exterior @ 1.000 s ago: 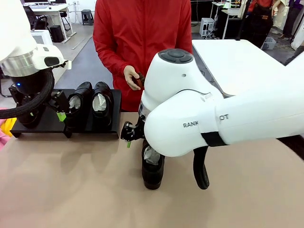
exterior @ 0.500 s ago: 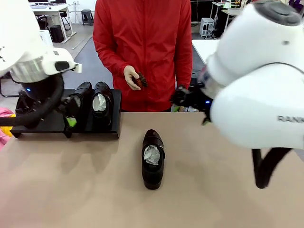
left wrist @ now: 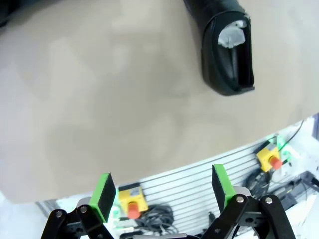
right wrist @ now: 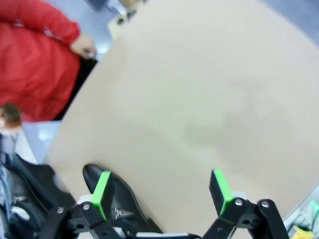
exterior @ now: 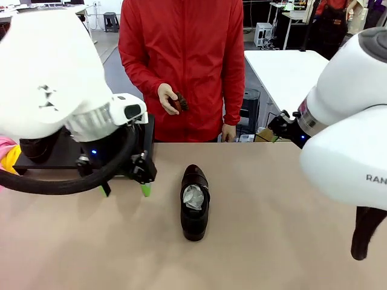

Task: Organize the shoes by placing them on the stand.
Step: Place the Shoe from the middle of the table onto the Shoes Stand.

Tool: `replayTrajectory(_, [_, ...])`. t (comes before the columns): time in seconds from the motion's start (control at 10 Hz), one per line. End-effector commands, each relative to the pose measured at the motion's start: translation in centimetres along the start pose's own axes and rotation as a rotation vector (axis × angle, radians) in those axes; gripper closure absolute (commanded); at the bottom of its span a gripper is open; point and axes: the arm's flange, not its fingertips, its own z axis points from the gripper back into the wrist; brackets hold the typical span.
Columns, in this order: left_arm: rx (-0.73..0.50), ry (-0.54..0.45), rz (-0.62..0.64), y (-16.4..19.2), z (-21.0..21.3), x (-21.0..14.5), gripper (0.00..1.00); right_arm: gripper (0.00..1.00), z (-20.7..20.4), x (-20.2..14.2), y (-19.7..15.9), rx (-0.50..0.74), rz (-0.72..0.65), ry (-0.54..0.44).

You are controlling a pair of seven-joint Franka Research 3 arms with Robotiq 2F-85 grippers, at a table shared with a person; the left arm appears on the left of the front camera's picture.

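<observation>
One glossy black shoe (exterior: pixel 195 203), stuffed with white paper, lies on the tan table in the middle, toe away from the robot. My left gripper (exterior: pixel 125 189) hangs open just left of it, well above the table. In the left wrist view the shoe (left wrist: pixel 227 50) is at the upper right, well beyond the open left gripper (left wrist: pixel 162 191). The stand (exterior: pixel 51 157) sits at the far left, mostly hidden behind my left arm. My right gripper (exterior: pixel 278 128) is raised at the right, away from the shoe. It is open (right wrist: pixel 160 190), with the shoe (right wrist: pixel 117 196) behind its left finger.
A person in a red jacket (exterior: pixel 181 54) stands at the far side, holding a small dark brush (exterior: pixel 178 101) in one hand. The table's near edge (left wrist: pixel 199 164) lies under the left gripper. A white table (exterior: pixel 287 75) stands behind at the right.
My right arm has swung up and to the right, off the shoe it hung over. My left arm has moved from the stand toward the middle and now covers the shoes on it.
</observation>
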Motion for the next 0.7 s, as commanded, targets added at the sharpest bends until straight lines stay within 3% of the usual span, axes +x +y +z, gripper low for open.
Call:
replayTrajectory(0.0, [-0.028,-0.075,0.036,-0.6,-3.0,3.3,0.00,0.00,-0.1,-1.1,-0.4,-0.017,-0.064,-0.039])
replayTrajectory(0.2, [-0.024,-0.069,-0.083,-2.0,-6.7,5.3,0.00,0.00,0.0,0.0,0.0,0.000,0.000,0.000])
replayTrajectory(0.4, [-0.019,-0.017,-0.069,-3.6,-9.0,6.5,0.00,0.00,0.0,0.0,0.0,0.000,0.000,0.000])
replayTrajectory(0.6, [-0.009,-0.031,-0.102,-4.8,-10.1,6.8,0.00,0.00,0.0,0.0,0.0,0.000,0.000,0.000])
